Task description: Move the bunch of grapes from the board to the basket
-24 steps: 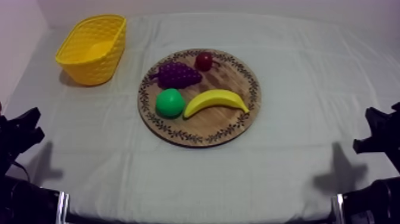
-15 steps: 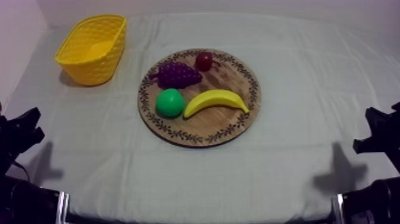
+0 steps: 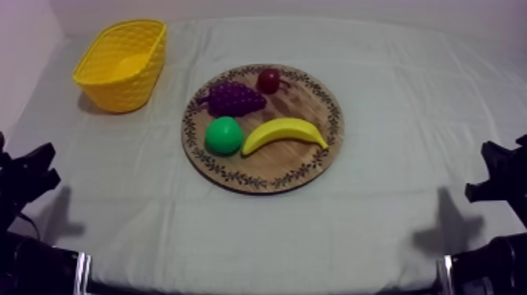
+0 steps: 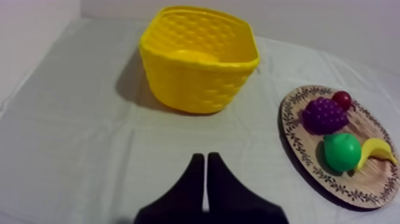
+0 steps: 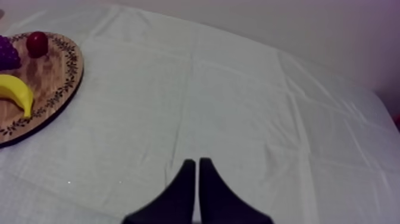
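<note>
A table under a grey-white cloth [image 3: 408, 110] carries two things. The round wooden board with a patterned rim [image 3: 274, 169] lies mid-table. The yellow woven basket [image 3: 118, 88] stands well apart at its far left corner.

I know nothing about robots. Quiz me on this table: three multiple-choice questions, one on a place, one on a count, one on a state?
1. The bunch of grapes lies: A on the wooden board; B in the yellow basket; C up in the air.
2. Toy fruits on the board: A two; B three; C four.
3. The left gripper has its fingers: A spread apart; B shut together on nothing; C shut on a fruit.
Answers: A, it rests on the board and the basket holds nothing. C, grapes, small red fruit, round green fruit, banana. B, they form one narrow wedge.
</note>
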`<state>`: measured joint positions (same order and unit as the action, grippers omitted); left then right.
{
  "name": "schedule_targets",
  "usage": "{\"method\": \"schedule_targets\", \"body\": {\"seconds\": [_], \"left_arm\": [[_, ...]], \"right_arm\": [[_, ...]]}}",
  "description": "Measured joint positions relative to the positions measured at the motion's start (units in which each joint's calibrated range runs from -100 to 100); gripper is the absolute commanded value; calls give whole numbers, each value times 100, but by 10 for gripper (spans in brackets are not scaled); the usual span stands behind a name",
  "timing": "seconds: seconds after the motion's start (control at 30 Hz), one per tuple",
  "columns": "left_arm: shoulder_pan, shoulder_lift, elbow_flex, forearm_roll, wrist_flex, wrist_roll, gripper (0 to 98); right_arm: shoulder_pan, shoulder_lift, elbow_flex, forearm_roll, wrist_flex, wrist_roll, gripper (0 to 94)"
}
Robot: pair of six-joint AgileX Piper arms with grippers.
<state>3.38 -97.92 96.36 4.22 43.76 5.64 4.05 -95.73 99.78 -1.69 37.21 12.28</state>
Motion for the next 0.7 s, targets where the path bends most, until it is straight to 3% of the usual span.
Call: {"method": "schedule_targets", "body": {"seconds": [0.13,0.27,0.4,0.7], "left_arm": [[176,499,72,267,-637,-95,12],[353,1114,-122,444,-1247,-459,3],[405,1760,-560,460,-1520,-790,1],[515,3180,-1877,433,-1526,-1433,0]], "right_arm": [[0,0,0,0,-8,0,5],[0,0,0,0,-8,0,5],[0,0,0,0,-8,0,5],[0,0,0,0,-8,0,5]]}}
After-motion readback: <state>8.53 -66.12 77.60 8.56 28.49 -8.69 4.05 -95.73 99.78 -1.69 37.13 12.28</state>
